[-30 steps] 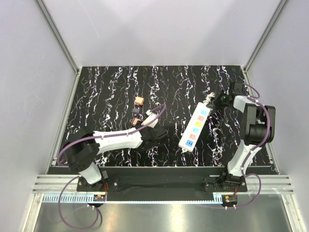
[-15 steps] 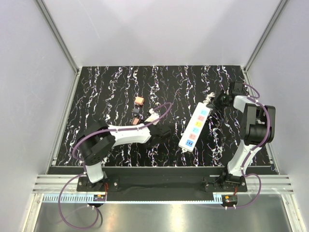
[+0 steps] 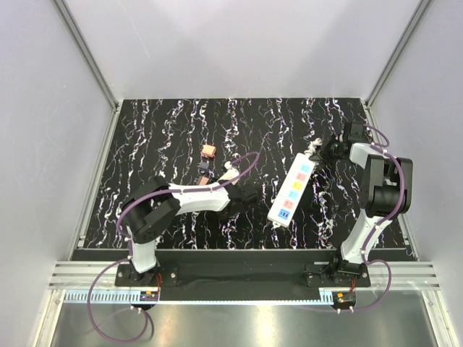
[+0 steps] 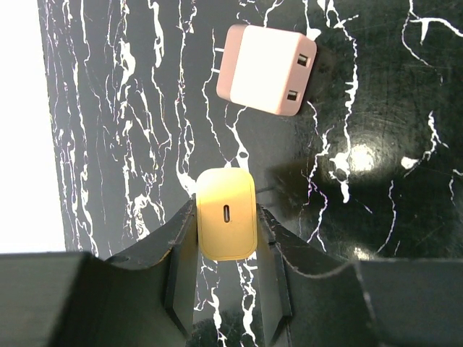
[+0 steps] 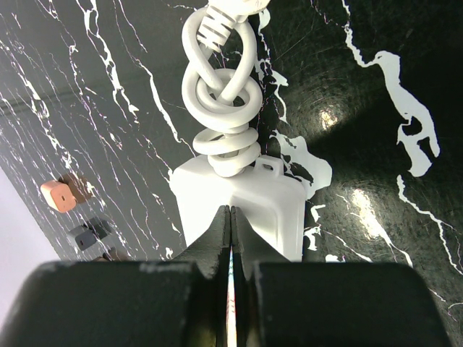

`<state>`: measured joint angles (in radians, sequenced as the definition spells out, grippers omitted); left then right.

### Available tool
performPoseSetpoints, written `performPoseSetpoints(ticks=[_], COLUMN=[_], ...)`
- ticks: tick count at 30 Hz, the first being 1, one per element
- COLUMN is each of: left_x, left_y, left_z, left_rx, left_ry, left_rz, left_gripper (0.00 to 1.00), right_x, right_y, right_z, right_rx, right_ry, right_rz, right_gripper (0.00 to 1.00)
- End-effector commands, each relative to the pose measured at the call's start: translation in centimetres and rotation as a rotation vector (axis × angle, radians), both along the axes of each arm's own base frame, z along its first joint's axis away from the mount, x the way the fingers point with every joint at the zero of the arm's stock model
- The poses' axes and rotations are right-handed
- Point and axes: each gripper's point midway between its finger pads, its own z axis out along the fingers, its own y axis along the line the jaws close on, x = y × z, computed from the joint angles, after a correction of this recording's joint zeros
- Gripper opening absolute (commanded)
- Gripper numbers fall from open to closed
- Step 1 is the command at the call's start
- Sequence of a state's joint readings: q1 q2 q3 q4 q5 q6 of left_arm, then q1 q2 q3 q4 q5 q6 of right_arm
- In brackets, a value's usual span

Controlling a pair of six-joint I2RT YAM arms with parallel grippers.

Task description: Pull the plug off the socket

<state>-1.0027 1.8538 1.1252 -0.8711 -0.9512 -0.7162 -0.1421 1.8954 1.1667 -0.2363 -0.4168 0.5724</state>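
Note:
The white socket strip (image 3: 292,189) lies slanted at the centre right, with no plug showing in its coloured outlets. An orange-peach plug (image 3: 208,151) lies loose on the table. It also shows in the left wrist view (image 4: 264,69), just beyond the fingers. My left gripper (image 3: 205,172) (image 4: 226,210) is shut on a second small yellowish plug (image 4: 226,225) with one slot. My right gripper (image 3: 329,150) (image 5: 231,210) is shut, its tips over the strip's cord end (image 5: 271,202), below the knotted cord stub (image 5: 224,94).
The black marbled table (image 3: 166,130) has white walls on three sides and a metal rail along the near edge (image 3: 239,278). The left arm's forearm (image 3: 195,199) lies low across the table's near left part.
The left arm's elbow has swung right and away from the near edge, while its gripper stays at the same spot. The right arm, the strip and the loose plug have not moved.

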Motion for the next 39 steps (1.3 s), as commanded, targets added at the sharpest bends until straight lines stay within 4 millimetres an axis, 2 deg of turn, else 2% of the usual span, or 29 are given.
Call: performPoseSetpoints(ticks=[1, 18, 27, 29, 36, 39], left_x=[1.1, 1.3, 1.2, 1.2, 0.9, 0.7], left_y=[-0.4, -0.4, -0.5, -0.6, -0.8, -0.8], left_z=[0.6, -0.2, -1.8, -1.8, -1.8, -1.7], left_rx=[-0.017, -0.027, 0.008, 0.004, -0.028, -0.047], left_ry=[-0.047, -0.061, -0.024, -0.020, -0.009, -0.007], left_rz=[0.023, 0.059, 0.055, 0.056, 0.061, 0.063], left_gripper=[0.00, 0.00, 0.01, 0.08, 0.19, 0.30], right_x=[-3.2, -3.1, -3.1, -3.2, -3.1, -3.0], right_y=[-0.9, -0.9, -0.9, -0.9, -0.9, -0.9], right_z=[-4.3, -4.4, -4.4, -4.4, -4.4, -4.3], right_rx=[-0.114, -0.116, -0.115, -0.115, -0.115, -0.116], right_ry=[0.158, 0.158, 0.159, 0.160, 0.159, 0.154], right_rz=[0.002, -0.001, 0.001, 0.001, 0.001, 0.001], right_gripper=[0.00, 0.00, 0.00, 0.00, 0.00, 0.00])
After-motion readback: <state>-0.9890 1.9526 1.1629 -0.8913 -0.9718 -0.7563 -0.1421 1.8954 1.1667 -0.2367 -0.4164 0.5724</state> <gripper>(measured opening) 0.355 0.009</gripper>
